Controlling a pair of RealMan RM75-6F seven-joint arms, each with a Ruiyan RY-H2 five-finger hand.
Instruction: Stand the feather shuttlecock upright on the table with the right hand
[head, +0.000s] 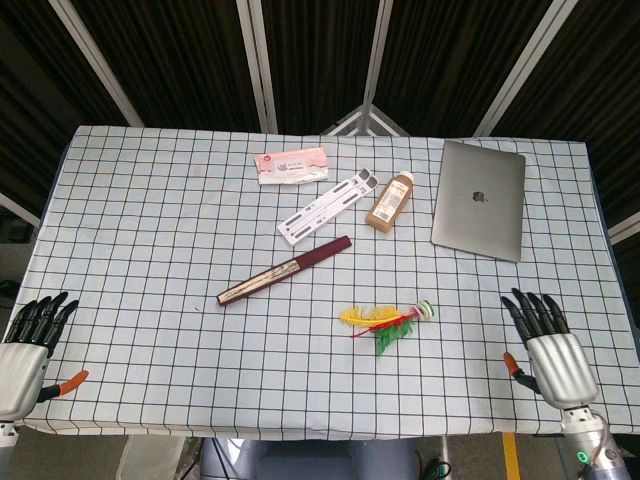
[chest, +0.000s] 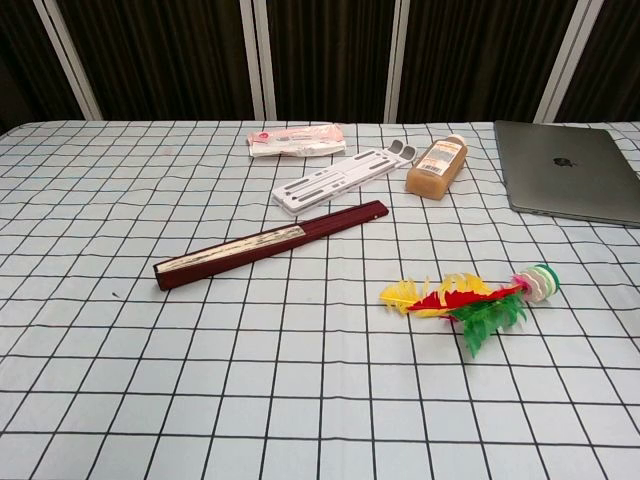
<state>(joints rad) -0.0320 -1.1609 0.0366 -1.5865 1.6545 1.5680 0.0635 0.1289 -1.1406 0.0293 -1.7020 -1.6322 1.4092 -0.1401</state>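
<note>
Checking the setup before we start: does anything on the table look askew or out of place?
The feather shuttlecock lies flat on its side, feathers splayed on the cloth, not upright. The amber bottle also lies on its side, cap on, with no spill visible. Both hands, left and right, are open and apart from everything.

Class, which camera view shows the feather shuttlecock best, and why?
The chest view: the feather shuttlecock is closer, lying on its side, its separate coloured feathers and disc base clear. The head view shows it smaller, from above.
</note>
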